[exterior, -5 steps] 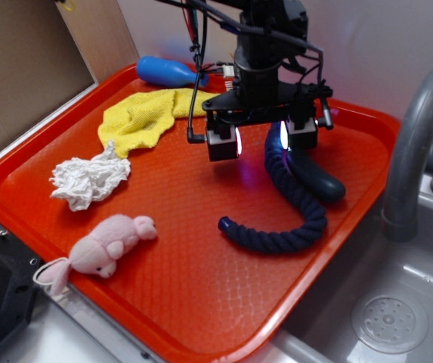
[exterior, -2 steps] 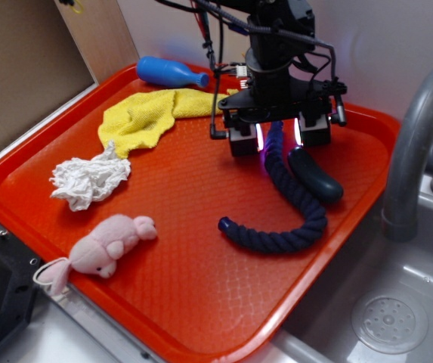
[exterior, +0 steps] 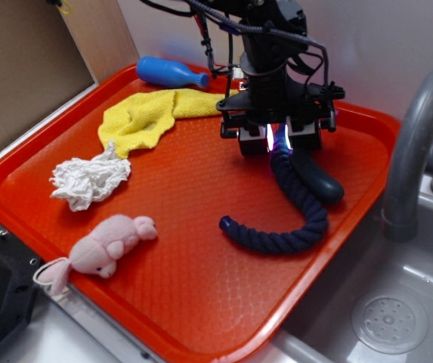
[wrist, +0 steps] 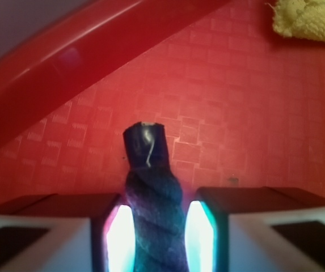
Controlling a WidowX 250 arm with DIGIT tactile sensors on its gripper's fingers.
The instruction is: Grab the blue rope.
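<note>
we see the gripper with its jaws still closing around the blue rope, not yet tight on it.

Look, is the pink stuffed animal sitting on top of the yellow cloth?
No, the pink stuffed animal lies near the tray's front edge, well apart from the yellow cloth at the back.

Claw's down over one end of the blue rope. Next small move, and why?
Probably close fully, then lift a little. In the wrist view the blue rope sits centred between the two lit pads of the claw, its capped end poking past them, with the pads close to its sides but not yet gripping it. The exterior view shows the rest of the rope lying on the tray.
</note>
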